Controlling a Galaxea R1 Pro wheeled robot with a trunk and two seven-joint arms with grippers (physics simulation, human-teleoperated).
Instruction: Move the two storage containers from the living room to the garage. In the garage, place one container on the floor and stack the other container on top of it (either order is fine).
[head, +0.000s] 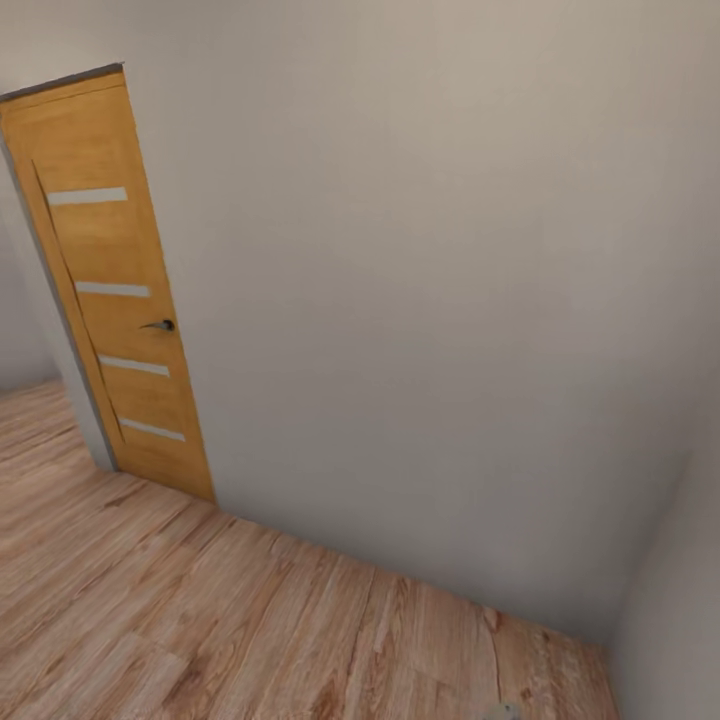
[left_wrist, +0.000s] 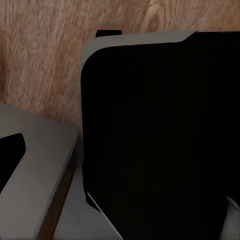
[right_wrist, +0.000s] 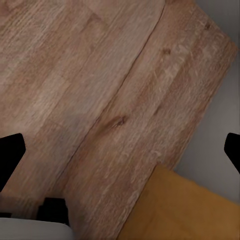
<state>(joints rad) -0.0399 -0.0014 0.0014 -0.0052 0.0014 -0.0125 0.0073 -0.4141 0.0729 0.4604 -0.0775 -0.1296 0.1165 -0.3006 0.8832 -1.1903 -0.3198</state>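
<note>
The two storage containers are out of view, as are the garage and its floor. In the right wrist view my right gripper (right_wrist: 120, 150) is open. Its black fingertips (right_wrist: 11, 157) stand at the two picture edges with nothing between them, above light wood plank flooring (right_wrist: 100, 80). In the left wrist view one black fingertip (left_wrist: 10, 157) of my left gripper (left_wrist: 120, 155) sits far out at the edge. Nothing is held there. A large black part of my own body (left_wrist: 160, 135) lies right behind it.
A plain beige-grey wall (head: 430, 300) stands close ahead and meets a second wall (head: 670, 600) in a corner at the right. An orange wooden door (head: 120, 290) with a dark handle (head: 160, 325) is at the left. Wood plank flooring (head: 200, 620) stretches left and toward me.
</note>
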